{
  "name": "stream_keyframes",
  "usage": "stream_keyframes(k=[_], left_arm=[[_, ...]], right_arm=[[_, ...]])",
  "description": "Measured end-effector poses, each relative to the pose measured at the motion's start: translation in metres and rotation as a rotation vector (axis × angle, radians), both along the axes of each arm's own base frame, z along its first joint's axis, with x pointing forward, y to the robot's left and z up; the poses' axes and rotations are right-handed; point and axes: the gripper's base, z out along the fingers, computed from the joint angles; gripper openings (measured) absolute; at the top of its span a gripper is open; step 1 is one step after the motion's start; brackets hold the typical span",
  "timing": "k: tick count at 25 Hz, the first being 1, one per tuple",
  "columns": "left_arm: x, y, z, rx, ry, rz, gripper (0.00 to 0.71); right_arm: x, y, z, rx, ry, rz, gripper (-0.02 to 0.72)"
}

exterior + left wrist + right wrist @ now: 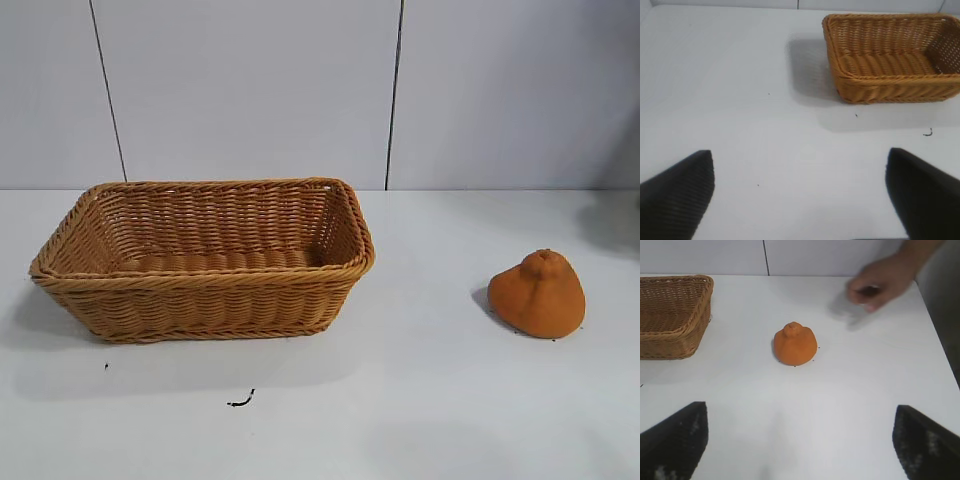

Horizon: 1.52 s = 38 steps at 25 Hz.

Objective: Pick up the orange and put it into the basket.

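The orange (538,293) is a dull-orange cone-shaped fruit with a knobby top. It sits on the white table at the right. The wicker basket (200,300) stands at the left and is empty. Neither gripper shows in the exterior view. My right gripper (800,440) is open and empty above bare table, with the orange (795,344) ahead of it and apart from it, and the basket (670,340) off to one side. My left gripper (800,190) is open and empty above bare table, with the basket (890,90) ahead of it.
A person's hand (875,287) hovers over the far part of the table beyond the orange in the right wrist view. A small dark scrap (241,401) lies on the table in front of the basket. The table's right edge (935,340) runs well away from the orange.
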Motion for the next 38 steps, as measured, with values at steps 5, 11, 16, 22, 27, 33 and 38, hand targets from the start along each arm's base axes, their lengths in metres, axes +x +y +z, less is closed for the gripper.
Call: stream_keyframes(k=[5, 11, 16, 22, 27, 33, 38], left_arm=[[0.000, 0.000, 0.000, 0.000, 0.000, 0.000, 0.666], [0.000, 0.000, 0.000, 0.000, 0.000, 0.000, 0.666], [0.000, 0.000, 0.000, 0.000, 0.000, 0.000, 0.666], [0.000, 0.000, 0.000, 0.000, 0.000, 0.000, 0.666], [0.000, 0.000, 0.000, 0.000, 0.000, 0.000, 0.666], [0.000, 0.000, 0.000, 0.000, -0.001, 0.000, 0.666], [0.000, 0.000, 0.000, 0.000, -0.001, 0.000, 0.666]], right_arm=[[0.000, 0.000, 0.000, 0.000, 0.000, 0.000, 0.694], [0.001, 0.000, 0.002, 0.002, 0.006, -0.001, 0.694], [0.043, 0.001, 0.031, 0.055, 0.196, -0.034, 0.694], [0.123, 0.004, 0.051, 0.104, 0.469, -0.054, 0.694], [0.197, 0.008, 0.057, 0.124, 0.608, -0.053, 0.694], [0.283, 0.009, 0.047, 0.121, 0.721, -0.059, 0.694], [0.339, 0.010, 0.028, 0.107, 0.789, -0.050, 0.694]])
